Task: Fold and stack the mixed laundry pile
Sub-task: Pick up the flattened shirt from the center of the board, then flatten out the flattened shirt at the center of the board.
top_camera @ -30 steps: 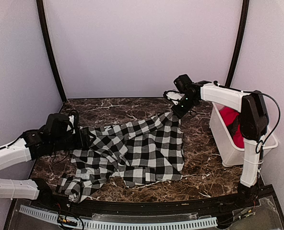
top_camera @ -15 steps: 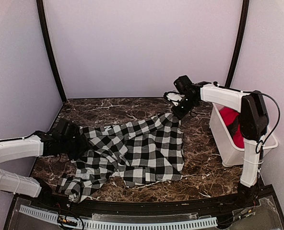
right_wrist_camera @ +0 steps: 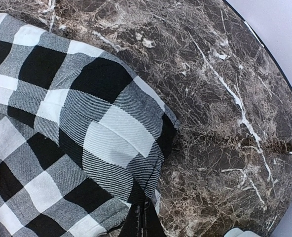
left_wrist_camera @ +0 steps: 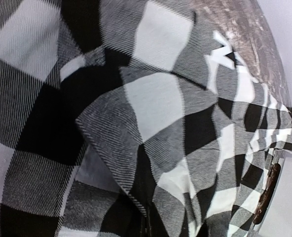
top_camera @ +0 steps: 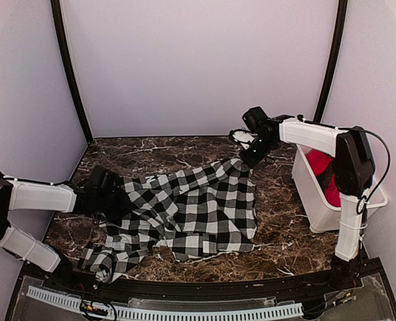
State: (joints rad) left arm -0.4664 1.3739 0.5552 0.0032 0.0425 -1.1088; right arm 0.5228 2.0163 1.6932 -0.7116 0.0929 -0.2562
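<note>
The black-and-white checked garment lies spread and rumpled across the middle of the dark marble table. My left gripper is shut on its left edge; in the left wrist view the closed jaws pinch a fold of checked cloth. My right gripper is shut on the garment's far right corner, and the right wrist view shows the cloth bunched into the closed jaws. The red garment sits in the white bin.
The white plastic bin stands at the table's right side, next to the right arm's base. A rolled sleeve end of the checked garment lies near the front left edge. Black frame posts rise at both back corners.
The left arm dropped and reached right onto the garment's left edge, and its gripper went from open to shut on the cloth. The right arm held still.
</note>
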